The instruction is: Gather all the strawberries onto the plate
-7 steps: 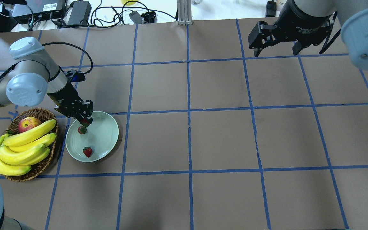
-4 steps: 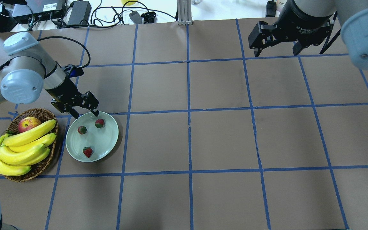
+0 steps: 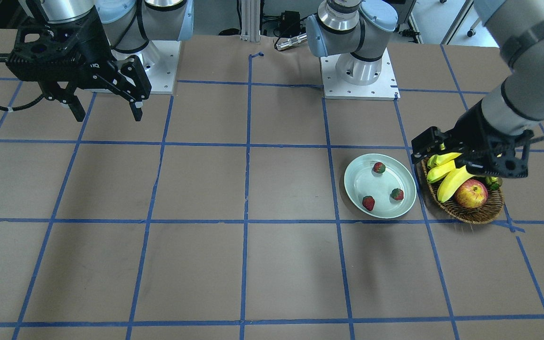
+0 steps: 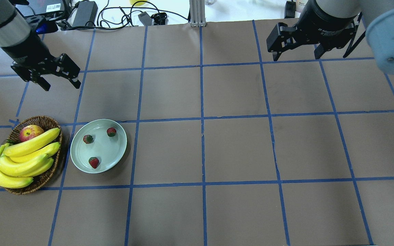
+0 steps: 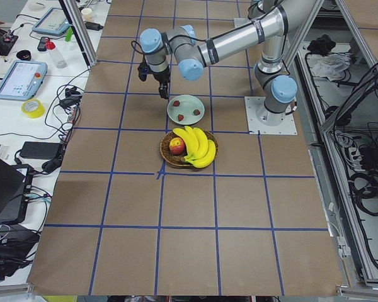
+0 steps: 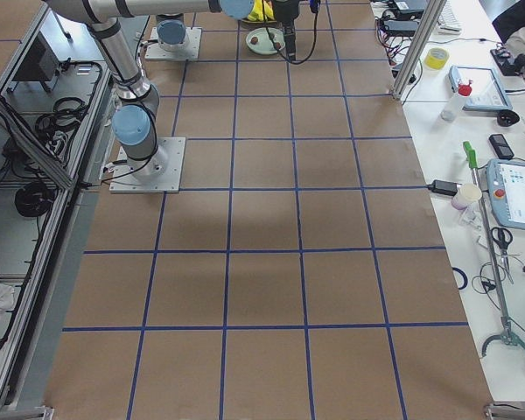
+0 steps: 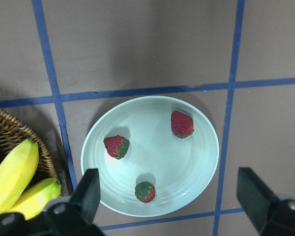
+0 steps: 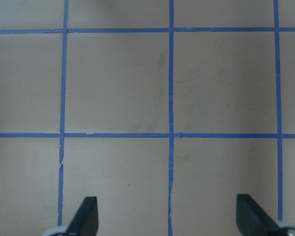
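Three small red strawberries (image 4: 88, 138) (image 4: 111, 132) (image 4: 94, 162) lie apart on the pale green plate (image 4: 103, 150) at the table's left. They also show in the left wrist view (image 7: 182, 123) (image 7: 117, 146) (image 7: 145, 191) and in the front view (image 3: 379, 167) (image 3: 397, 193) (image 3: 369, 202). My left gripper (image 4: 62, 85) is open and empty, raised beyond the plate; it also shows in the front view (image 3: 468, 163). My right gripper (image 4: 296, 55) is open and empty, high over the far right of the table.
A brown wicker basket (image 4: 44, 120) stands just left of the plate. It holds a bunch of bananas (image 4: 26, 157) and a red-yellow apple (image 4: 29, 132). Blue tape lines grid the brown table. Cables and boxes lie beyond the far edge.
My left gripper was shut on a strawberry over the plate. It opened, left the strawberry on the plate, then rose and drew back toward the far left. The right arm barely moved.
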Motion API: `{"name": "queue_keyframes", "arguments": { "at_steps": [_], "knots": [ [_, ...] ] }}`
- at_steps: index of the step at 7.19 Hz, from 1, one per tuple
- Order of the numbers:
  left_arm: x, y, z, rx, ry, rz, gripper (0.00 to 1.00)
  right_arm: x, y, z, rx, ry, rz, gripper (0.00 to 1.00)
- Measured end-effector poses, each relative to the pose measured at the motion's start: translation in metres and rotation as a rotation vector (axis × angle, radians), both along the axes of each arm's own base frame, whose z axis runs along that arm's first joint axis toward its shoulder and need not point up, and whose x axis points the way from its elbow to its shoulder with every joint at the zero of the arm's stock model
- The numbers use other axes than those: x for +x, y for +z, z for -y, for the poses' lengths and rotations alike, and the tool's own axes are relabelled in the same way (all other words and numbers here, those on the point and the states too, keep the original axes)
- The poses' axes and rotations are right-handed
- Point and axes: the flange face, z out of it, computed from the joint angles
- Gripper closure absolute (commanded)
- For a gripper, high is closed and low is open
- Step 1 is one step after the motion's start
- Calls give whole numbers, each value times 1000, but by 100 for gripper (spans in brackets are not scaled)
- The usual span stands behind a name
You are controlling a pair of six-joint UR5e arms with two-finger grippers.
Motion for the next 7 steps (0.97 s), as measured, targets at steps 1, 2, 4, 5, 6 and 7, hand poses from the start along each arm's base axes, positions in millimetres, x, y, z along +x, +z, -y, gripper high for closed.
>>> {"name": "queue_keyframes", "arguments": {
  "at_steps": [1, 2, 4, 5, 6, 7],
  "knots": [
    [-7, 35, -18, -16, 9, 24, 0, 0, 0, 0, 1, 0, 0, 0],
    [-17, 59, -34, -37, 24, 46, 0, 0, 0, 0, 1, 0, 1, 0],
    [-52, 73, -48, -48, 65, 101, 0, 0, 1, -2, 0, 2, 1, 0],
    [-71, 74, -50, -56, 83, 116, 0, 1, 0, -3, 2, 4, 0, 0],
    [-86, 78, -53, -74, 90, 108, 0, 0, 0, -4, 3, 4, -2, 0],
    [-98, 83, -55, -99, 90, 73, 0, 0, 0, -4, 3, 4, -3, 0]
  ]
}}
